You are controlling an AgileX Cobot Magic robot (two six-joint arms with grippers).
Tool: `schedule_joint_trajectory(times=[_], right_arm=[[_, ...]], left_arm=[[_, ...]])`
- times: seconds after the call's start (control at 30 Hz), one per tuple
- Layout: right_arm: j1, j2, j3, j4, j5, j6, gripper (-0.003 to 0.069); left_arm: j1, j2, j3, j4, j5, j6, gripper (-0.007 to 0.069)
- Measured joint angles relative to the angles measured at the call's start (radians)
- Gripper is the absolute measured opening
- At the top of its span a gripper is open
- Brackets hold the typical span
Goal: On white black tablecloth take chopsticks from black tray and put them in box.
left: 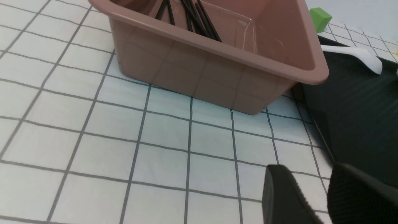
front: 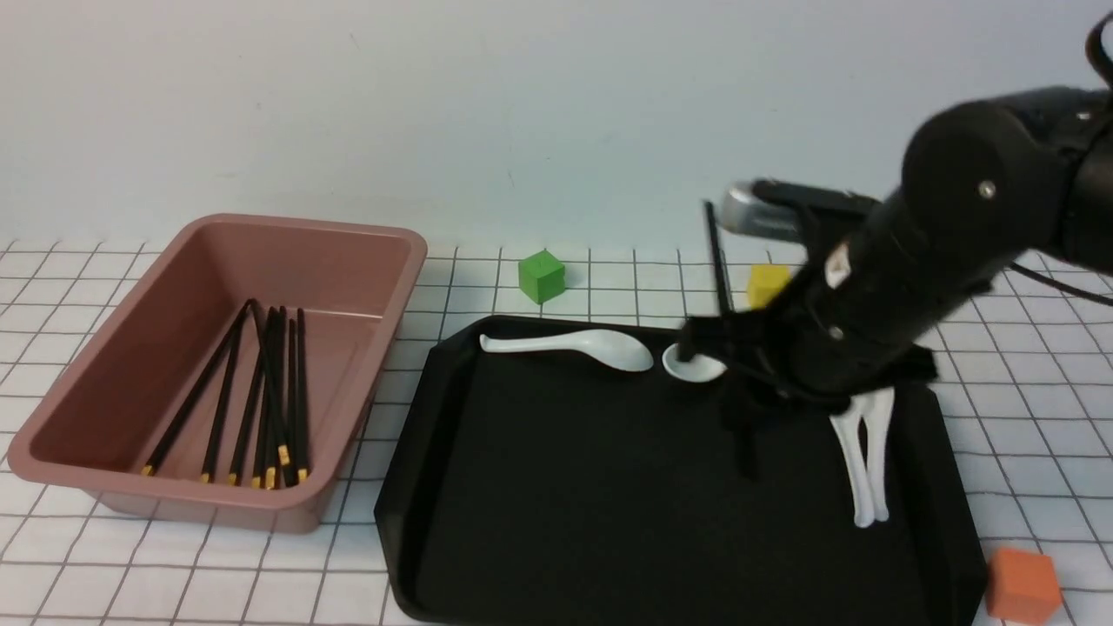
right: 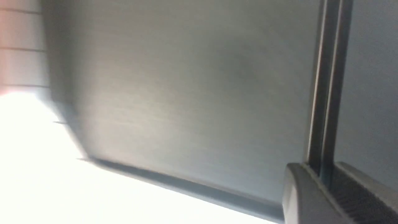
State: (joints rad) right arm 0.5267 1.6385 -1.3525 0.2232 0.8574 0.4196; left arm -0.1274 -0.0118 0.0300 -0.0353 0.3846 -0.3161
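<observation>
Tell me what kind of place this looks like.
Probably a robot test or training bench: a robot arm reaches over a black tray, a grid-patterned cloth lies underneath, and small coloured cubes such as the green one sit around.

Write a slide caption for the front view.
Right claw grips dark chopsticks above the black tray; more chopsticks lie in the pinkish box.

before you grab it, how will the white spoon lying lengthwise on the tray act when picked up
The spoon looks like glazed ceramic, so it should stay stiff and may slip, given its smooth, shiny surface. Its rounded bowl end could make it rock or swivel if the fingers close only on the thin handle.
</observation>
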Motion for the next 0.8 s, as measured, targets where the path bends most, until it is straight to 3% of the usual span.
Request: schedule_joint_trajectory(times=[0.27,0.6,0.8], right_arm=[[0.162,0.299,-0.407,0.270,-0.194,-0.247,0.0111],[0.264,0.704,-0.851,0.300,-0.266,-0.435,0.0118],[0.264,0.815,-0.929,0.291,-0.233,-0.450,0.0221]], left_arm=[[0.000,0.000,0.000,0.000,0.000,0.000,0.0238],[0.000,0.000,0.000,0.000,0.000,0.000,0.0238],[0.000,0.000,0.000,0.000,0.000,0.000,0.0238]])
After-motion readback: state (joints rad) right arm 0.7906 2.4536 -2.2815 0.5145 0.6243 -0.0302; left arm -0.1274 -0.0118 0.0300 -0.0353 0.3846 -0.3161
